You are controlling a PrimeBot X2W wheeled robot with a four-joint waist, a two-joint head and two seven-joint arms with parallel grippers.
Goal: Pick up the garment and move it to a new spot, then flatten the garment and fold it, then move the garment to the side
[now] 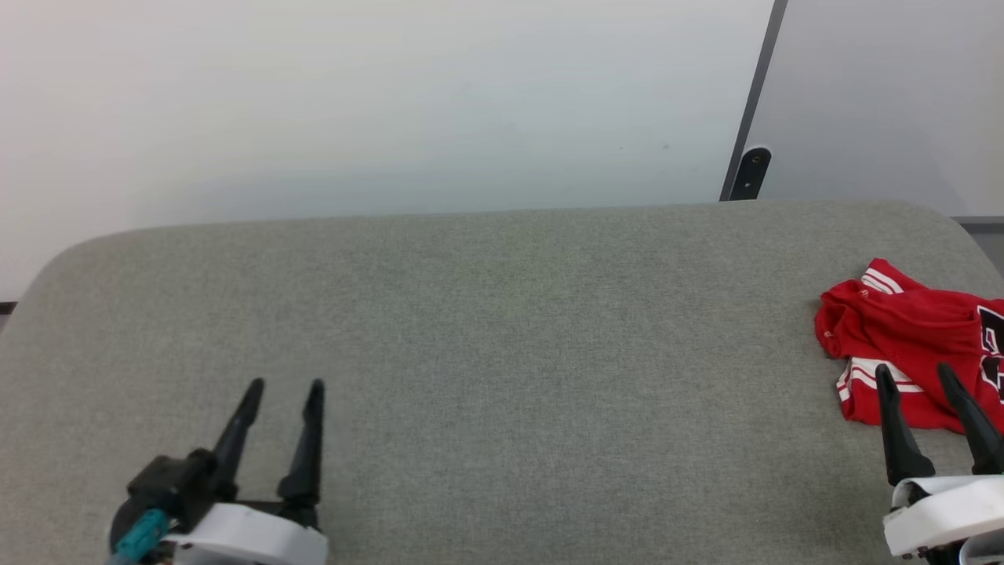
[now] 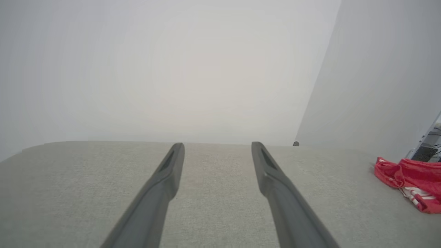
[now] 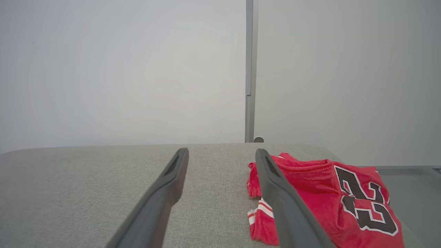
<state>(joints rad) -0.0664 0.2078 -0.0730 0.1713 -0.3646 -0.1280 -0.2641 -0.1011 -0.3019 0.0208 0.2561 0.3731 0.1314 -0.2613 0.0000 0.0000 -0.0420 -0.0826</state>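
**Red garment crumpled at the far right, both grippers spread wide and empty**

From the head view, the garment point(image 1: 910, 345) lies in a crumpled heap at the right end of the grey fabric surface point(image 1: 502, 314), running off the picture's right edge. The left gripper point(image 1: 285, 384) sits at the lower left, well apart from it, fingers splayed over bare fabric. The right gripper point(image 1: 914, 369) is at the lower right with its jaws wide and nothing between them. Its tips overlap the heap's near edge, and I cannot tell whether they touch it. A dark post point(image 1: 753, 102) rises behind against the pale wall point(image 1: 392, 102).

In the left wrist view, the left gripper point(image 2: 217, 144) gapes over the bare surface, and the garment point(image 2: 410, 175) is far off to the right.

In the right wrist view, the right gripper point(image 3: 222, 151) stands wide, and the garment point(image 3: 320, 186) lies behind its right finger, showing a black number point(image 3: 365, 206).
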